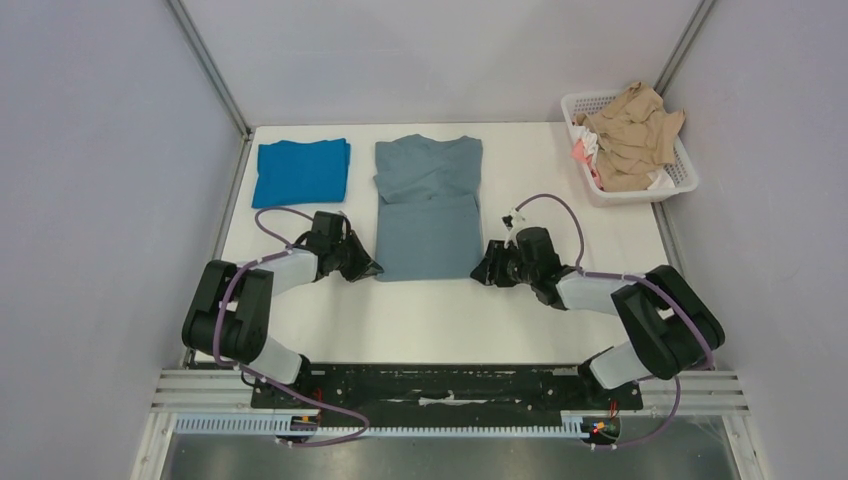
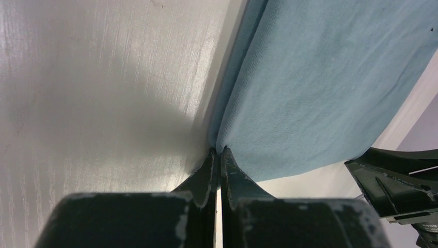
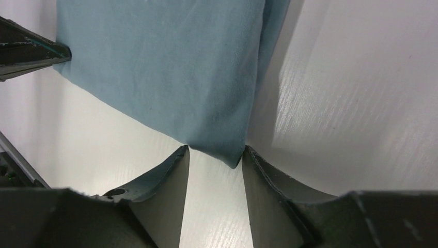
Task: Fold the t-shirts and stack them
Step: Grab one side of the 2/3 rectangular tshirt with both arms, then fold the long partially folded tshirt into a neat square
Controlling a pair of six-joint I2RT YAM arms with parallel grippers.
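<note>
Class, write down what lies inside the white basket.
A crumpled tan garment fills most of the basket. A pink cloth and some white fabric peek out at its edges. Anything beneath these is covered.

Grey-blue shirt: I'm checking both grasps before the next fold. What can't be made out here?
- Left wrist view: the left gripper is shut at a corner of the grey-blue shirt; its own fingers hide whether cloth is caught.
- Right wrist view: the right gripper is open astride the other corner; the layers beneath are hidden by the top one.
- Top external view: both grippers' tips are too small to read.
</note>
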